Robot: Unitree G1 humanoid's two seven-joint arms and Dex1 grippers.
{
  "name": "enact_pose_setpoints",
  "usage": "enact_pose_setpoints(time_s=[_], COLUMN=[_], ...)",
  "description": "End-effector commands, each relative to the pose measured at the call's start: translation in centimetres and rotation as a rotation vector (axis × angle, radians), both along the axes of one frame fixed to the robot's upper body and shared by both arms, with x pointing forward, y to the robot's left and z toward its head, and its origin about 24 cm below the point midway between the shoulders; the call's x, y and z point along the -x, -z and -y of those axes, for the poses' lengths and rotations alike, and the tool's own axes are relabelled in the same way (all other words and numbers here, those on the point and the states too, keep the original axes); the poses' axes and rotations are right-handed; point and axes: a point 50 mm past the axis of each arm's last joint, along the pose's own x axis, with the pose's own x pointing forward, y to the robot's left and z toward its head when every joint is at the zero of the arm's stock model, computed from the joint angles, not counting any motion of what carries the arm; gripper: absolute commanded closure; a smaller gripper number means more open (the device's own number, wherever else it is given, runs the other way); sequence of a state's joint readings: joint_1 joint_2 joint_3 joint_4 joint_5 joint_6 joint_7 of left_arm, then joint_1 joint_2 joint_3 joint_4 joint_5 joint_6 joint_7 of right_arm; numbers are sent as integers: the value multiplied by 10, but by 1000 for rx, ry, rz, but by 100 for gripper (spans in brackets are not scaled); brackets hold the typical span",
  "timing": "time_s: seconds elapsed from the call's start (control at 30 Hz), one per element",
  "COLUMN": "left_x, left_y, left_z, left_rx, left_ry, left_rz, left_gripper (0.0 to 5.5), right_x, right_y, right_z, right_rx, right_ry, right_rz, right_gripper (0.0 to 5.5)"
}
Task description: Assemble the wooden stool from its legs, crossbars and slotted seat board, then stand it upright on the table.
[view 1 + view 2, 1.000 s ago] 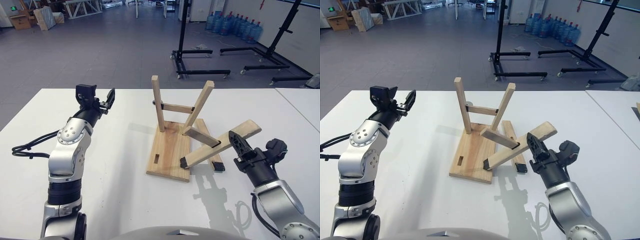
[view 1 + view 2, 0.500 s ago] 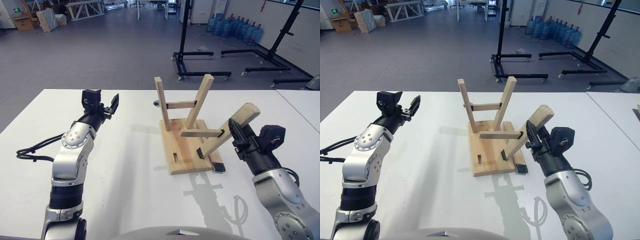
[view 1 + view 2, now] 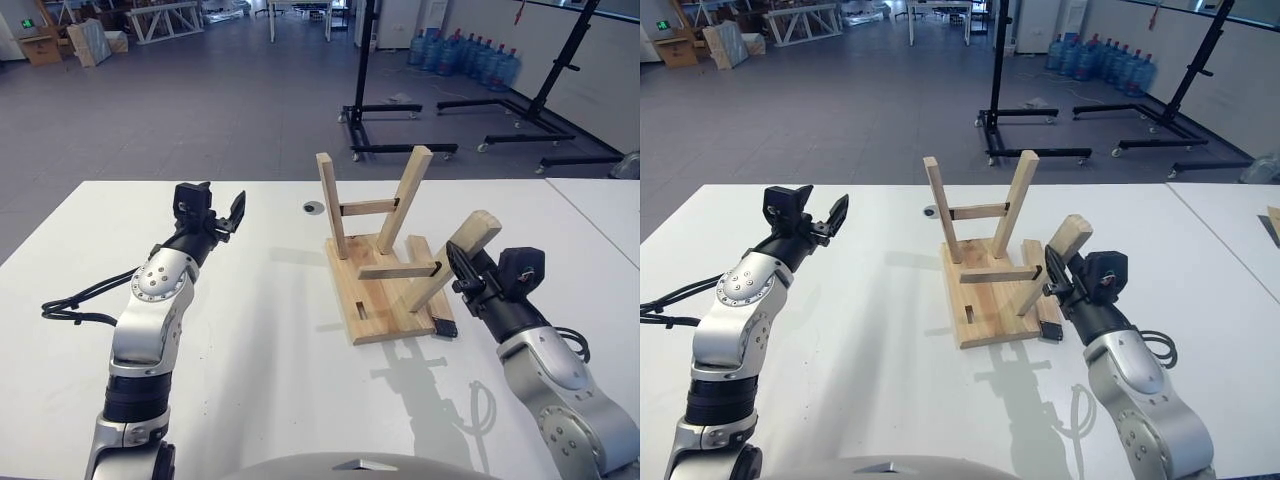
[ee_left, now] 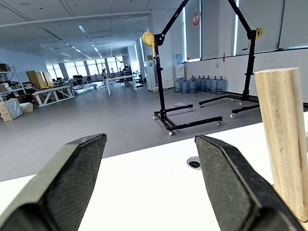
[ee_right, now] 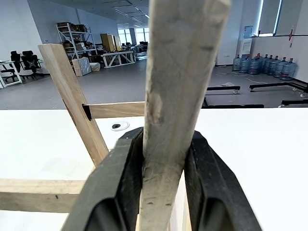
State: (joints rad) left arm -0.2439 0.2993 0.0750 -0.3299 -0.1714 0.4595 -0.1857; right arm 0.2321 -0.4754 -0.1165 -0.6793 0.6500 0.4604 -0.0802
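Seat board (image 3: 385,318) lies flat on the tabletop (image 3: 260,330), right of centre, with two legs (image 3: 332,205) and a crossbar (image 3: 368,209) standing at its far end. Third leg (image 3: 478,230) leans over the near end, long axis slanting up toward the right arm. Right fingers (image 3: 455,268) are clamped on its upper part. Left fingers (image 3: 228,212) are spread wide and empty, well apart to the left. Likely next: let go of the leg.

White table (image 3: 250,350) — seat board (image 3: 385,318) flat on it, cable (image 3: 47,307) shadow too.
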Motion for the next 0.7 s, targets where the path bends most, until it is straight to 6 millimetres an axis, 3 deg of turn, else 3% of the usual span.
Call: enact_pose_setpoints(time_s=[0.03,0.27,0.37,0.5,0.6,0.7], left_x=[0,-1,-1,0,0,-1], left_y=[0,0,-1,-2,-4,-3], left_z=[4,4,4,6,10,10], left_rx=[-19,-16,-16,-4,-3,1], left_ry=[11,6,8,24,43,33], left_rz=[2,5,10,18,28,30], left_gripper=[213,213,213,213,213,213], right_x=[14,-11,-17,-23,-27,-44], right_y=[75,24,1,-56,-83,-109], right_z=[-2,-13,-10,-14,-27,-17], right_rx=[-19,-117,-112,-198,-185,-185], right_ry=[-38,-44,-12,-3,-80,-49], right_rz=[-525,-185,-17,328,420,469], right_gripper=[446,449,383,326,326,326])
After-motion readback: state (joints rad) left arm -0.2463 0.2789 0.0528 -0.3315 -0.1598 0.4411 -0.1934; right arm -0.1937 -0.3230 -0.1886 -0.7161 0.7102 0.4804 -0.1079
